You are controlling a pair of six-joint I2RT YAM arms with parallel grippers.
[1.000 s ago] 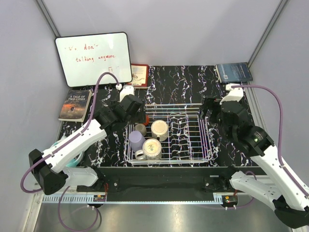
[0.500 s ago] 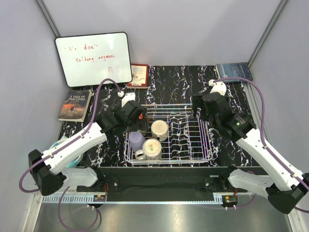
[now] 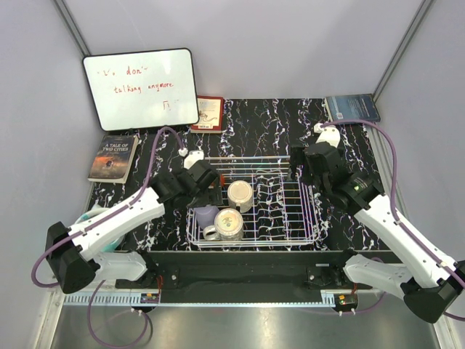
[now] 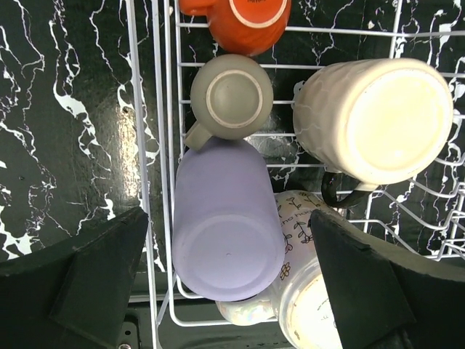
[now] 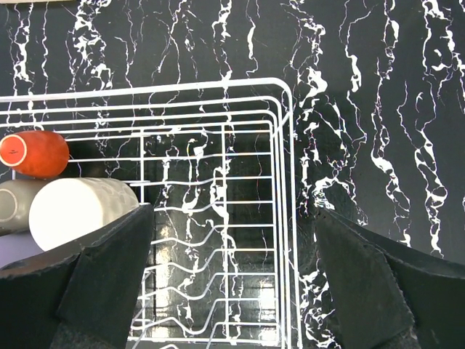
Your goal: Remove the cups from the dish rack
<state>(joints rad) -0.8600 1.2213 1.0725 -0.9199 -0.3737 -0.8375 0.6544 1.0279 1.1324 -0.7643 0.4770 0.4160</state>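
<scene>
**Left gripper wide open above the lavender tumbler**

Its two dark fingers stand far apart and hold nothing. One is just outside the left wall of the dish rack, the other is over the floral mug. Between them the tumbler stands upside down, its long axis nearly upright and its flat base facing the wrist camera. The floral mug touches its right side, and the rack wire runs close along its left side. Just beyond the tumbler sits the small grey-brown cup, base up, with its handle pointing toward the tumbler. Beyond that is the orange cup. To the right is the big cream mug, also base up, with its dark handle toward the floral mug. All five cups are in the left half of the rack. The right gripper, also fully open and empty, hangs over the bare right half. Behind the rack are a whiteboard and a red book. A blue book lies in the far right corner.
</scene>
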